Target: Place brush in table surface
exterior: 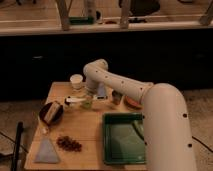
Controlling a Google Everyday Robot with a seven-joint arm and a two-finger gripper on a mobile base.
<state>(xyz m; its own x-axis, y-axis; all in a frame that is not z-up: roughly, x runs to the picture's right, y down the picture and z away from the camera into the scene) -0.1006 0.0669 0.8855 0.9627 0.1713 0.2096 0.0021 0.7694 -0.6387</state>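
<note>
Far left, a dark bowl (pixel 50 114) sits on the table surface (pixel 85 127). The gripper (pixel 88 103) hangs low over the wood. Its grip I can't tell. At right, the arm cuts off the green tray (pixel 105 139).

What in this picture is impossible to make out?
Camera view:
- The gripper is low over the back of the table; whether it holds the brush is too small to tell.
- The arm hides the table's right edge and the right rim of the tray.
- What lies in the bowl is too small to tell.
</note>
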